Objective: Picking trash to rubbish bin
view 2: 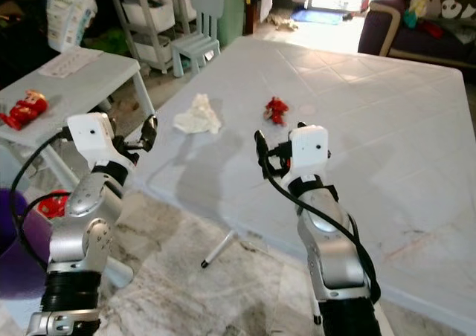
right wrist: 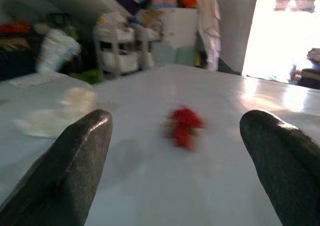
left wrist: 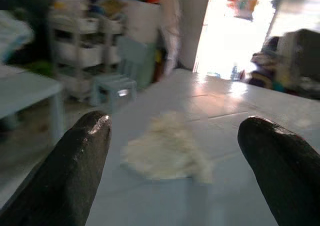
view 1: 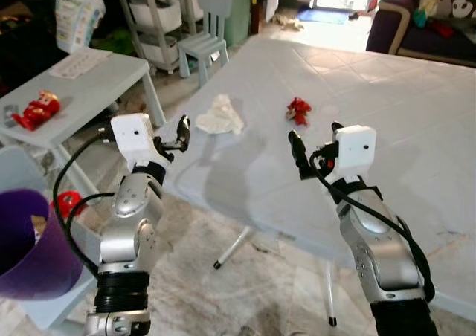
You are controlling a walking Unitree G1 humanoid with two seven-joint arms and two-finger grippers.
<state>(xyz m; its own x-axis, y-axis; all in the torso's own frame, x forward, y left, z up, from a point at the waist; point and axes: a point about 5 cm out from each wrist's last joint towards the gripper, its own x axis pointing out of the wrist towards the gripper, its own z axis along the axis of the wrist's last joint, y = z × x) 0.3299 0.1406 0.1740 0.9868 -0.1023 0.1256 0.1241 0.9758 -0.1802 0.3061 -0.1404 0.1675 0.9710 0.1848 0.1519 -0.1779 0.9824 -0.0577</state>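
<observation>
A crumpled white tissue point(view 1: 221, 116) lies on the big pale table point(view 1: 387, 113) near its left edge. A small red scrap of trash point(view 1: 298, 110) lies a little to its right. My left gripper point(view 1: 181, 133) hovers at the table's left edge, just short of the tissue point(left wrist: 167, 148), open and holding nothing. My right gripper point(view 1: 297, 149) hangs over the table in front of the red scrap point(right wrist: 184, 126), open and holding nothing. A purple rubbish bin point(view 1: 30, 239) stands low at my far left.
A low side table point(view 1: 97, 83) at the left carries a red toy point(view 1: 36, 110) and a sheet of paper. Behind it stand a child's chair point(view 1: 204, 31) and a shelf cart point(view 1: 152, 16). A dark sofa point(view 1: 424, 24) is at the back right.
</observation>
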